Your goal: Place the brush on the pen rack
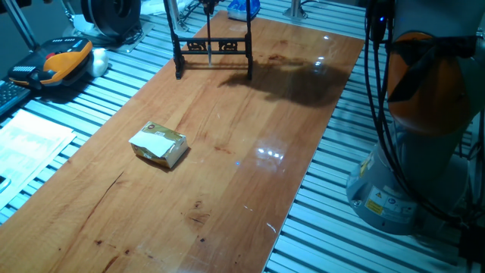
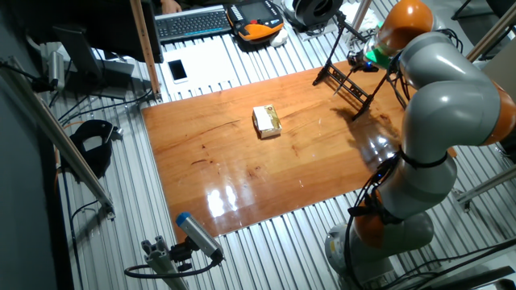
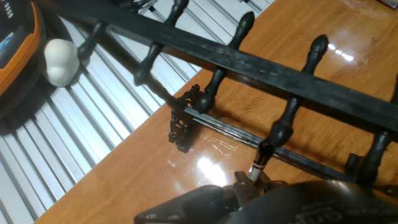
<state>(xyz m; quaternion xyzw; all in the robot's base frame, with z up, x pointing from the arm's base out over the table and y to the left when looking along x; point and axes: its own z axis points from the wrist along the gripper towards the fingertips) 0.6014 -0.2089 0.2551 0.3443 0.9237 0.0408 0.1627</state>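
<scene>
The black pen rack point(image 1: 227, 46) stands at the far end of the wooden table point(image 1: 227, 189); it also shows in the other fixed view point(image 2: 352, 83). My gripper point(image 1: 210, 6) hangs beside its top bar, shut on the brush point(image 1: 208, 34), which points straight down with its dark tip in front of the lower crossbar. In the hand view the rack's peg-lined top bar point(image 3: 261, 65) crosses the frame. Beneath it the brush point(image 3: 258, 165) sticks out from my gripper point(image 3: 245, 186), tip beside a peg.
A yellowish box point(image 1: 159, 145) lies mid-table, well short of the rack. An orange teach pendant point(image 1: 62, 61) and a white ball point(image 1: 99, 61) sit on the slatted bench left of the table. The robot's base point(image 1: 413, 152) stands at the right.
</scene>
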